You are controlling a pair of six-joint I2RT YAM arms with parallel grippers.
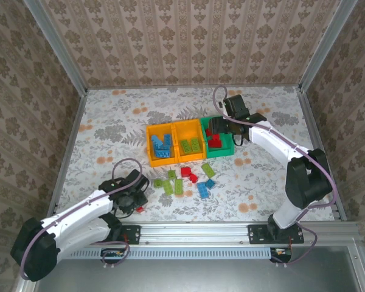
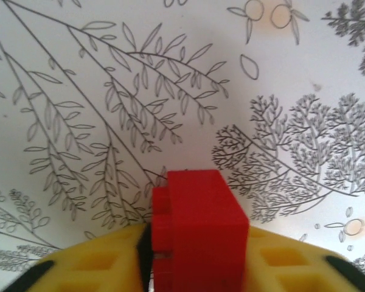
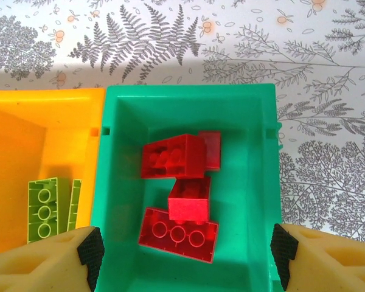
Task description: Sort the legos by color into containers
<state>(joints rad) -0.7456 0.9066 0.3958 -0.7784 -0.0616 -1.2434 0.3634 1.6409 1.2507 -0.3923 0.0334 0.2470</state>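
Note:
In the left wrist view my left gripper is shut on a red lego, squeezed between its yellow fingers just above the table. From the top, that gripper sits at the near left with the red lego at its tip. My right gripper hangs open over the green container, which holds red legos. Three containers stand in a row: an orange one with blue legos, an orange one with lime legos, and the green one under the right gripper.
Loose legos lie in front of the containers: lime ones, red ones and blue ones. Metal rails and patterned walls bound the table on all sides. The orange container with lime legos adjoins the green one.

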